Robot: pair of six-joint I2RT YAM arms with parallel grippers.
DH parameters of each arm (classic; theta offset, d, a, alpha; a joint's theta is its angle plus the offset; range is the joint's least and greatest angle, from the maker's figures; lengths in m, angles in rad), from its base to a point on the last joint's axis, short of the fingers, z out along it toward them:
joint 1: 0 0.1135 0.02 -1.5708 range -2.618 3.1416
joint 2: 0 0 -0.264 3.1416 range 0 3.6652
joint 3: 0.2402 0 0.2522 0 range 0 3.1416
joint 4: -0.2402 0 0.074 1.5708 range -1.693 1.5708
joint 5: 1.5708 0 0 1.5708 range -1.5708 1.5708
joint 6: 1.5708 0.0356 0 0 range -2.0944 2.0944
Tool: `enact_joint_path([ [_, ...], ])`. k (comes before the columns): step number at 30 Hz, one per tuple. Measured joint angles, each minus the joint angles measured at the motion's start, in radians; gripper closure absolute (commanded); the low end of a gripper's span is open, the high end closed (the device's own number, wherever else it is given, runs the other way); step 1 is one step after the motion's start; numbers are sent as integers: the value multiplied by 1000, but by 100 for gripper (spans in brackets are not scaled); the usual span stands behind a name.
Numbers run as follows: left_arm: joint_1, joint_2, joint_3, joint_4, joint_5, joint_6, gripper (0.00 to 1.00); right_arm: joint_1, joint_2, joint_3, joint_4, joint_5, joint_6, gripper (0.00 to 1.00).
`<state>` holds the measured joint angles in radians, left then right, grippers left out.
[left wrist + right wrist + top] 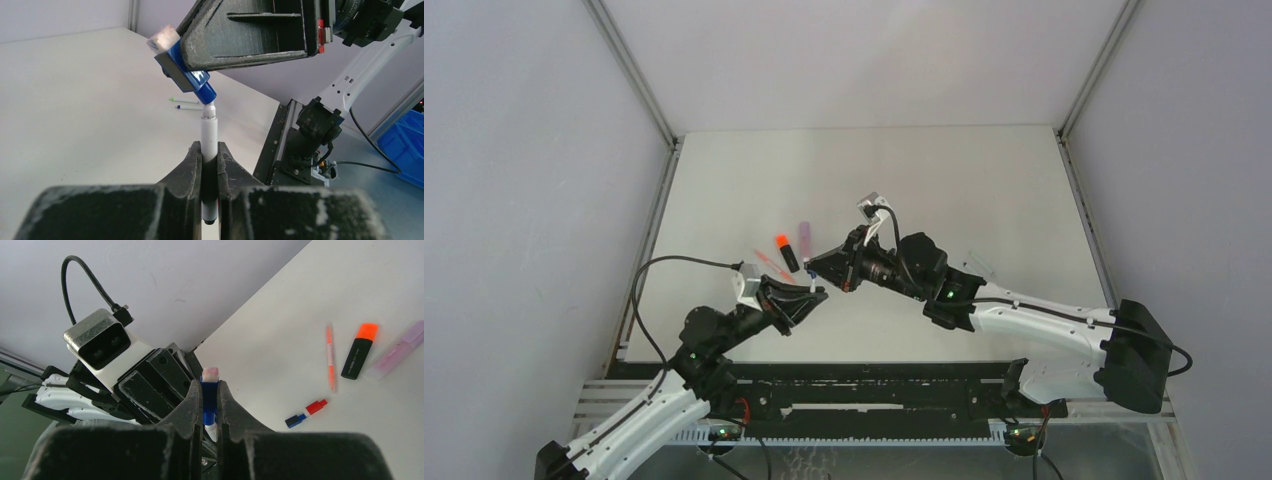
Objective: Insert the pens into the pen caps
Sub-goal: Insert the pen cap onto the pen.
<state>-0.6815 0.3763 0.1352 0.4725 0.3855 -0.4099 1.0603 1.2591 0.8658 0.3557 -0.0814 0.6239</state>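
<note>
I saw my right gripper (209, 390) clamped tight on a blue cap (209, 407), whose pale end poked out past the fingertips. The tip of a white pen (212, 430) met the cap between the fingers. Off to the gripper's right, a thin red pen (330, 357), a black orange-tipped highlighter (359, 354) and a lilac highlighter (396, 351) lay on the table (280, 330). Nearer the gripper, a red cap (316, 406) and a dark blue cap (295, 420) lay end to end.

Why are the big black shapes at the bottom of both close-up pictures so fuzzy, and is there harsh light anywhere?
Left wrist view: the left claw sits right at the lens and blurs, while its white pen and the blue cap look sharp. Right wrist view: the right claw is equally soft, the black highlighter crisp. Top view: flat, even light, only faint shadows.
</note>
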Motion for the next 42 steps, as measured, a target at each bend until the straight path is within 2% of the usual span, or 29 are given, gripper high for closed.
enact_joint_path([
  [15,-4,-10,-10,43,-16,-101,100,23,-8,-37,83,37,-9,100],
  [27,-10,-25,-9,41,-20,-221,100,52,-11,-98,211,59,-42,100],
  [42,-14,-22,12,-28,-16,-277,100,97,-39,-194,299,172,1,100],
])
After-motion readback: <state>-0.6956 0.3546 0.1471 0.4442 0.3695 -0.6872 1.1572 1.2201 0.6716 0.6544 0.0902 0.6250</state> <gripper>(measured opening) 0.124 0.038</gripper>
